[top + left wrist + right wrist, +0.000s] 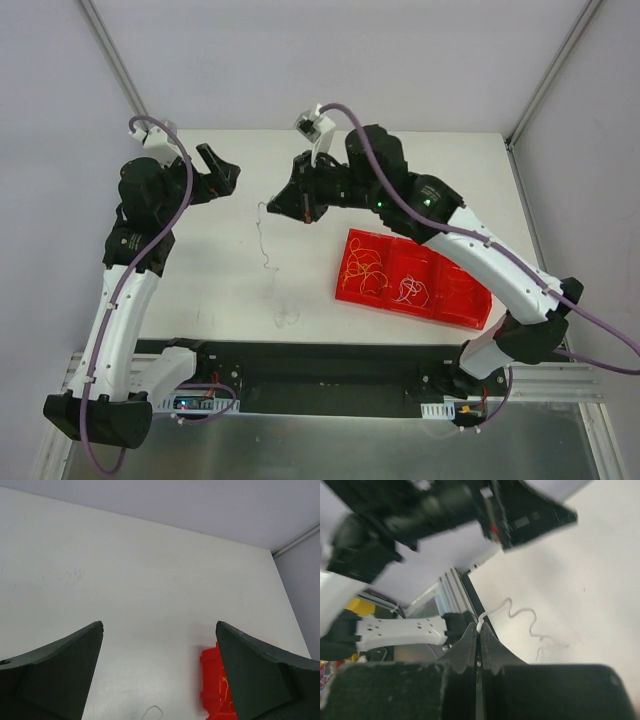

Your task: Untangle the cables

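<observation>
The main risk is the white strand (520,615) slipping out of the right gripper (479,630), whose jaws are pressed fully together on only its very tip; a quick pull could free it or snag its lower curls. The left gripper (222,175) is spread wide and holds nothing. The strand hangs in loose kinks from the pinch to the table (215,290) between the arms, apparently ending in a small curl, though it is faint from above. Other cables (362,265) lie in the red tray (343,268)

White table (480,160), pale grey-lilac walls (330,60), slanting metal frame posts (112,62), soft even light
</observation>
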### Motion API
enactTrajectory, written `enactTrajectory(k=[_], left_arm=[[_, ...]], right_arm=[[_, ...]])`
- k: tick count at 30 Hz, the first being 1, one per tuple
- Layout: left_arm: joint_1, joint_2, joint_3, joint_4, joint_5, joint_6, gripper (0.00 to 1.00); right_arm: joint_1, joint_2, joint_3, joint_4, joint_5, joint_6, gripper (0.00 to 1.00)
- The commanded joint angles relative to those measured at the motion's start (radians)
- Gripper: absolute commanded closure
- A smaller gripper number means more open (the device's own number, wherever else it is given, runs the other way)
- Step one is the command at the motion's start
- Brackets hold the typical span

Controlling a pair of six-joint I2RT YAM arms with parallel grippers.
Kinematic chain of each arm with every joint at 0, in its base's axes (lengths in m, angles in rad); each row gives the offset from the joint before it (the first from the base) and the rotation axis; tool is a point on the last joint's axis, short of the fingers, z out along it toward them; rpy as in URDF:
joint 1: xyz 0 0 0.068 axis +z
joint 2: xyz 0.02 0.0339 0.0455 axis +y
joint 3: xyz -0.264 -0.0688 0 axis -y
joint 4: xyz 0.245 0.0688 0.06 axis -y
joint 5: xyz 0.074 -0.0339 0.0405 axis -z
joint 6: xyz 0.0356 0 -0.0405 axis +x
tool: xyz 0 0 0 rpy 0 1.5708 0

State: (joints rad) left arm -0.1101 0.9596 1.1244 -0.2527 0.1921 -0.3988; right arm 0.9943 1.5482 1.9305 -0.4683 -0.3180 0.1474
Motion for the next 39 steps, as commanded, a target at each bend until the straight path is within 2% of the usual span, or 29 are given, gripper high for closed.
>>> enactTrajectory(k=[1,4,8,12,18,25,28,30,39], left_arm=[[0.004,0.007,0.074,0.01,-0.131,0.075,0.05],[0.006,0.028,0.074,0.01,-0.167,0.113,0.05],[0.006,0.031,0.003,0.021,-0.178,0.13,0.06],[0.023,0.034,-0.037,0.026,-0.106,0.118,0.06],[0.023,0.054,-0.063,0.043,-0.089,0.107,0.07],[0.026,0.074,-0.063,0.046,-0.04,0.084,0.08],[0.035,0.073,-0.061,0.044,-0.027,0.077,0.08],[0.046,0.073,-0.061,0.047,-0.008,0.064,0.08],[0.085,0.099,-0.067,0.056,0.047,0.026,0.1]], right_arm=[[-0.002,-0.019,-0.141,0.063,0.014,-0.011,0.99],[0.012,0.021,-0.287,0.095,-0.016,0.011,1.0],[0.046,0.091,-0.424,0.086,0.046,-0.023,0.99],[0.06,0.194,-0.455,0.092,0.111,-0.042,0.99],[0.102,0.348,-0.441,0.099,0.148,-0.037,1.0],[0.136,0.44,-0.435,0.108,0.201,-0.058,0.84],[0.147,0.447,-0.453,0.123,0.221,-0.065,0.67],[0.153,0.452,-0.456,0.119,0.25,-0.069,0.6],[0.178,0.402,-0.455,0.039,0.365,-0.088,0.45]])
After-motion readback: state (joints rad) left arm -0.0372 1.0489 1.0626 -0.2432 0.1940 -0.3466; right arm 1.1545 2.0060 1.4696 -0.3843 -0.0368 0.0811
